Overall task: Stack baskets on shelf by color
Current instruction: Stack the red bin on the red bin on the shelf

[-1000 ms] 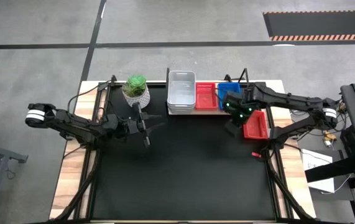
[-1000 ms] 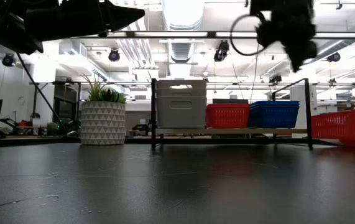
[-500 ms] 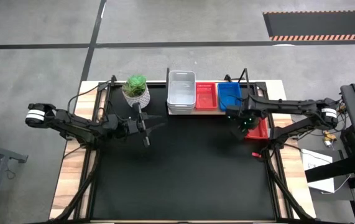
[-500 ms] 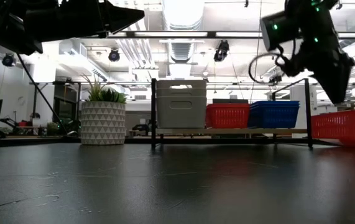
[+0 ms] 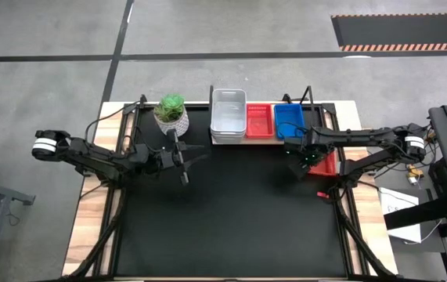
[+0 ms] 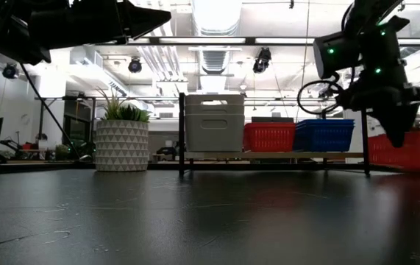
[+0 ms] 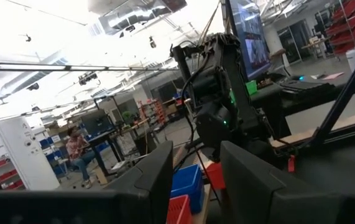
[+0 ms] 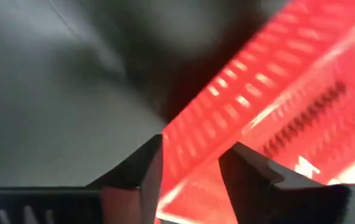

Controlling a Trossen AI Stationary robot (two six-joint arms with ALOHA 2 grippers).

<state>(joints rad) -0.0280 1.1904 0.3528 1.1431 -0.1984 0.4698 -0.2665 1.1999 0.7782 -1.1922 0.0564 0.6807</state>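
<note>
The left gripper (image 5: 185, 159), jaws parted and empty, is parked at about nine o'clock of the table, apparently waiting clear of the work. On the shelf (image 5: 268, 138) at twelve o'clock the baskets are grouped by colour: white-grey (image 5: 228, 114), then red (image 5: 258, 120), then blue (image 5: 289, 119). At three o'clock the right gripper (image 5: 304, 159) is lowered over the loose red basket (image 5: 324, 162), its spread fingers straddling the slotted wall, seemingly for a pickup.
</note>
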